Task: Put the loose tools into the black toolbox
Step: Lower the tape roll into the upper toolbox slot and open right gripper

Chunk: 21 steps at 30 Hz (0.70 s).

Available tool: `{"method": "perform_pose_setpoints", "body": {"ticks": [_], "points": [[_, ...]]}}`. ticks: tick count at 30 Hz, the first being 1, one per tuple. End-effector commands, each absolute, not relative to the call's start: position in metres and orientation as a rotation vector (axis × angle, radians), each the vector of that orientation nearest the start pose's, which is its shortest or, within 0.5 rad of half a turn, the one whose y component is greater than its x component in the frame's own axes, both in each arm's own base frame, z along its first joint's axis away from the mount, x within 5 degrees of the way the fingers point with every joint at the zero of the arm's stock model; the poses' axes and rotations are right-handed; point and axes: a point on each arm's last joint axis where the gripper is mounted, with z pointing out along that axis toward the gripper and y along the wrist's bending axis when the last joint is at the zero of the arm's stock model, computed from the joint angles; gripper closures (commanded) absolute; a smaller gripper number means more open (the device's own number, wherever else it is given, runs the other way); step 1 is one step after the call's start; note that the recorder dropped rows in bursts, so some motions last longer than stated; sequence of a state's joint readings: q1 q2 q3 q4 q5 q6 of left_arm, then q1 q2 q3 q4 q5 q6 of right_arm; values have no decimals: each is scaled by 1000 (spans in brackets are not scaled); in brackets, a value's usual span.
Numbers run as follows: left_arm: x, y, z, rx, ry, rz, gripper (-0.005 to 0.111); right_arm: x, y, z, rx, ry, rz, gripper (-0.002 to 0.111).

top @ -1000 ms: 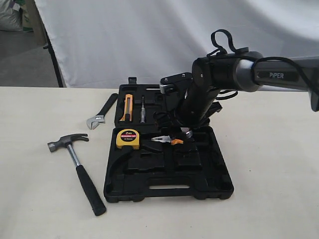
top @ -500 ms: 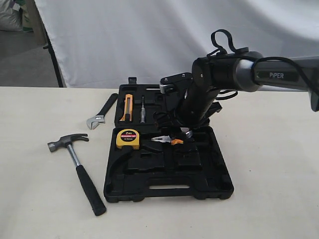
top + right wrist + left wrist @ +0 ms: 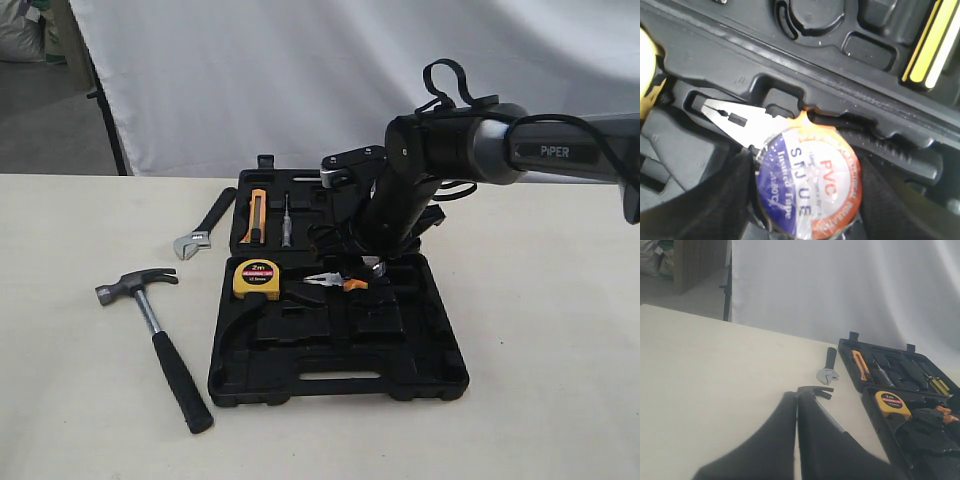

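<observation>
The small tape roll, wrapped in a blue, white and orange PVC label, sits between the fingers of my right gripper, which is shut on it. It hangs just over the orange-handled pliers inside the open black toolbox. In the exterior view my right gripper reaches down into the middle of the box. The claw hammer lies on the table left of the box, and the adjustable wrench lies behind it. My left gripper is shut and empty, with the hammer's claw well away from its tips.
A yellow tape measure sits in the box's near half. An orange knife and a screwdriver lie in the far half. A white backdrop hangs behind the table. Yellow-and-black handles lie in a recess of the box.
</observation>
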<state>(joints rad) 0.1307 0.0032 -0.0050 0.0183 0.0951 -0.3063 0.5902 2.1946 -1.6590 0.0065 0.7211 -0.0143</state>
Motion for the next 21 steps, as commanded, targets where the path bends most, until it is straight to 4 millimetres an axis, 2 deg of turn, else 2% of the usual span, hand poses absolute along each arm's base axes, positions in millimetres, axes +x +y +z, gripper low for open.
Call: {"method": "perform_pose_setpoints", "body": {"ticks": [1,10,14,21], "points": [[55,9,208,-346,1526,-103,106,393,260,162,-790,2571,180,109],[55,9,208,-346,1526,-103,106,421,279,136,-695,2333,277,109],[55,9,208,-346,1526,-103,106,436,289,128,-685,2298,288,109],[55,9,208,-346,1526,-103,106,451,299,117,-678,2274,295,109]]}}
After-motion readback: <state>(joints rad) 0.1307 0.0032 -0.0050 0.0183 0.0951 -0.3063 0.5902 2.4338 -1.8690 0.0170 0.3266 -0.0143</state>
